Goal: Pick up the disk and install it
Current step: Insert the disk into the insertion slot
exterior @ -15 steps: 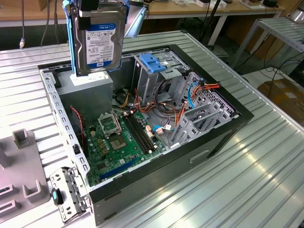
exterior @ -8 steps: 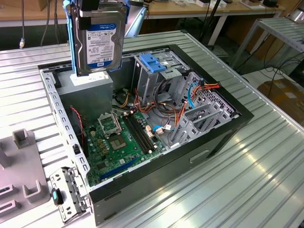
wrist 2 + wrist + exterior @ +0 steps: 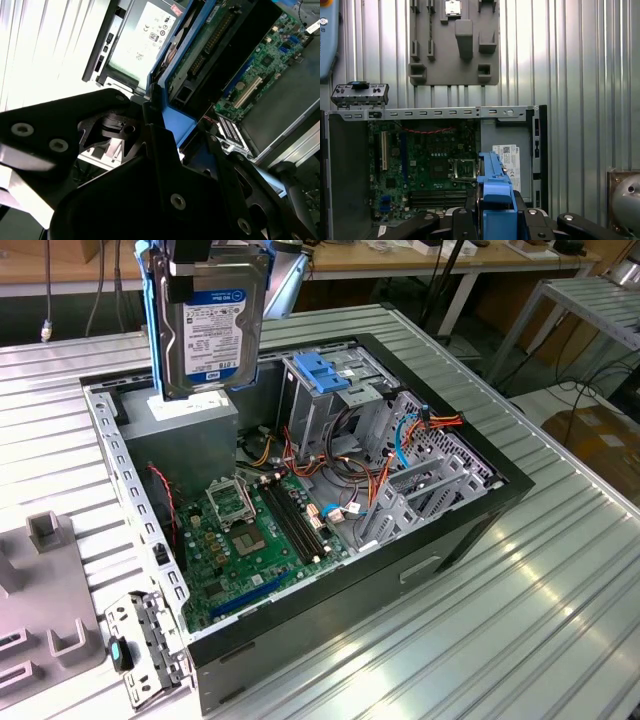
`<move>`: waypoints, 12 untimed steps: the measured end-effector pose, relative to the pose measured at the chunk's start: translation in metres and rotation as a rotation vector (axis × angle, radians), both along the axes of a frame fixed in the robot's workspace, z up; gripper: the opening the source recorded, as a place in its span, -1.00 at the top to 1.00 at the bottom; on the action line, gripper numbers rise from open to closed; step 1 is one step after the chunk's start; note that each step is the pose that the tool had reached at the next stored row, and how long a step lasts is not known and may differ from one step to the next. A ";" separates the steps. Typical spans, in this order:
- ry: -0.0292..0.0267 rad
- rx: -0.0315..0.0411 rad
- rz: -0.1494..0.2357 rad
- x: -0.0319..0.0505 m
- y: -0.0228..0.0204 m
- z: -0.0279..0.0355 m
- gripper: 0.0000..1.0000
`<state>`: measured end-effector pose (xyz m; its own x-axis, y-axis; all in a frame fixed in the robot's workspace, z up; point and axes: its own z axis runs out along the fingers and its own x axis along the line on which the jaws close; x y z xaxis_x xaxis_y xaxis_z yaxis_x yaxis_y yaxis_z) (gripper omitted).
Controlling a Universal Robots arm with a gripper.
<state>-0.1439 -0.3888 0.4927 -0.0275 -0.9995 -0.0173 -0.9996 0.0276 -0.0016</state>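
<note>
Silver-grey disk (image 3: 210, 330) hangs upright in the air, label face toward the exterior camera. A blue rail (image 3: 151, 325) runs down each long side.

Gripper (image 3: 213, 262) has it by the upper end. Jaws are clamped on the disk and opened no wider than its thickness. In the first wrist view a black finger (image 3: 462, 220) sits close on either side of the blue rail, with no gap showing between them and it. The second wrist view shows the same grip from below the wrist. There the black jaw parts are closed around the blue rail, and the case's green motherboard shows beyond the disk.

Position: the disk is over the far corner of the open computer case (image 3: 470, 530), at the exterior view's left. It hangs above the grey power-supply box (image 3: 190, 445), with its lower edge lined up with the white sticker (image 3: 195, 406) on the box. Cannot tell whether it touches; it looks held clear.

Inside the case:
- the green motherboard (image 3: 250, 540) lies flat on the floor
- a blue latch plate (image 3: 325, 370) sits on a grey metal cage, to the exterior view's right of the disk and apart from it
- orange and blue cables run beside the cage

The case rests on a ribbed metal table (image 3: 480, 630). A grey fixture plate (image 3: 40, 590) lies on the table at the exterior view's left. A small metal bracket (image 3: 145, 640) sits just beside the near corner of the case.
</note>
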 end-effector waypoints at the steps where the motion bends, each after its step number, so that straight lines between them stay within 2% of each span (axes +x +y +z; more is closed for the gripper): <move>1: 0.0000 0.0000 0.000 0.0000 -0.0004 0.0000 0.25; 12: 0.0000 0.0000 0.000 0.0000 -0.0036 0.0000 0.25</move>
<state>-0.1439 -0.3924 0.4927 -0.0276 -0.9995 -0.0173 -0.9996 0.0276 -0.0016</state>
